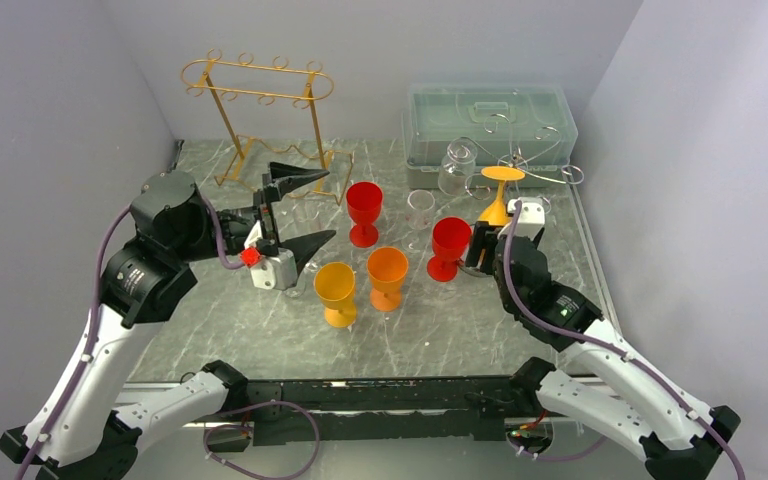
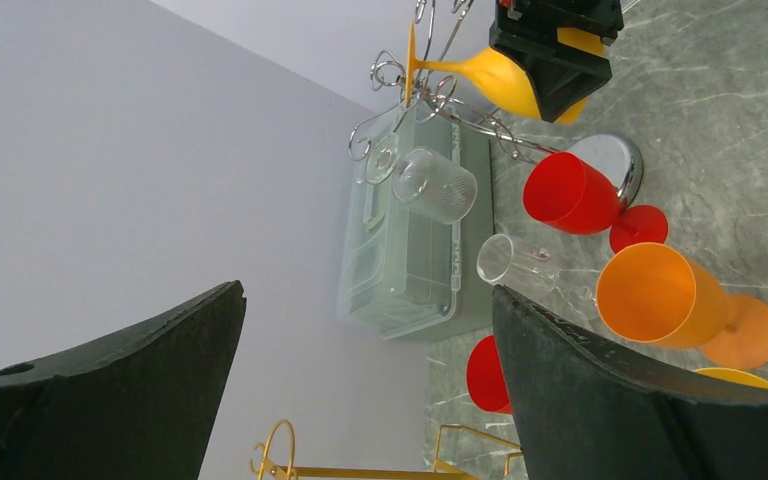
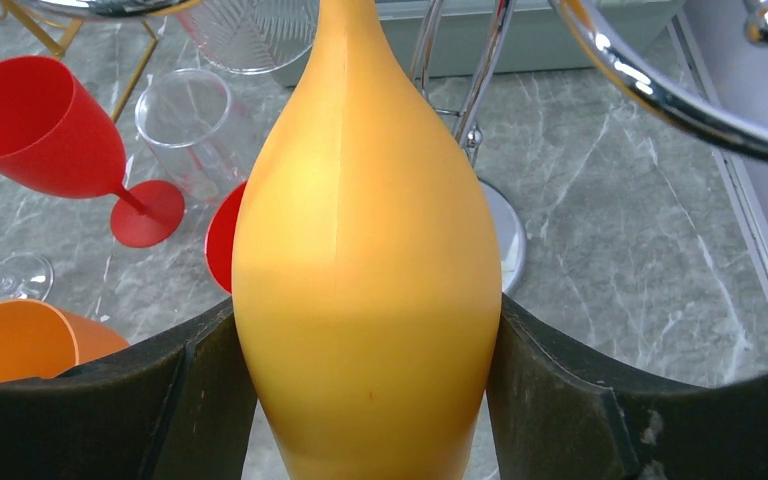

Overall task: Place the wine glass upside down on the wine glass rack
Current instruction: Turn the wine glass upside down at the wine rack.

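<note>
Yellow-orange plastic wine glass (image 1: 502,173) inverted at the chrome wire wine glass rack (image 3: 660,100), far right.
Left gripper (image 1: 328,205) hangs spread, empty, well apart; right gripper (image 3: 365,310), the nearer, clasps the smooth teardrop bowl, long axis upright, foot up among the thin looped arms; whether the stem is seated, cannot tell.

Bright, even diffuse light; faint soft shadows; all views sharp.
</note>
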Robot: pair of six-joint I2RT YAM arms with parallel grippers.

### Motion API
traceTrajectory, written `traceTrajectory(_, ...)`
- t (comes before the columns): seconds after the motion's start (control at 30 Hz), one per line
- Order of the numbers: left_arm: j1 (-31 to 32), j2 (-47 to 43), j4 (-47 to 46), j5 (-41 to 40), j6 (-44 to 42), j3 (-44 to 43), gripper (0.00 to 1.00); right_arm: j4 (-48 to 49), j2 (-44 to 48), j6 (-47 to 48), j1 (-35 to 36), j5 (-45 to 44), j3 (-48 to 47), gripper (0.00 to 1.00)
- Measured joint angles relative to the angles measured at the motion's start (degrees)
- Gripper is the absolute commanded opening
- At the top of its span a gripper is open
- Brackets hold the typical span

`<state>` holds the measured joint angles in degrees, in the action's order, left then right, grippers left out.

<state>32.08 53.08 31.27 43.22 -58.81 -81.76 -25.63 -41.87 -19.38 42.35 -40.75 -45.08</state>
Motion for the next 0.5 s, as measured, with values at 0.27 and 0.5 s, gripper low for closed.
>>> traceTrajectory(0.27,0.0,-0.22,0.7,-0.02,-0.17,0.9,0.99,3.67,-1.88,1.01,-2.1,4.59,-0.02,0.48)
traceTrajectory(0.5,0.0,-0.44,1.27,-0.17,-0.2,0.9,0.99,5.64,-5.42,1.25,-4.2,8.61,-0.85,0.46)
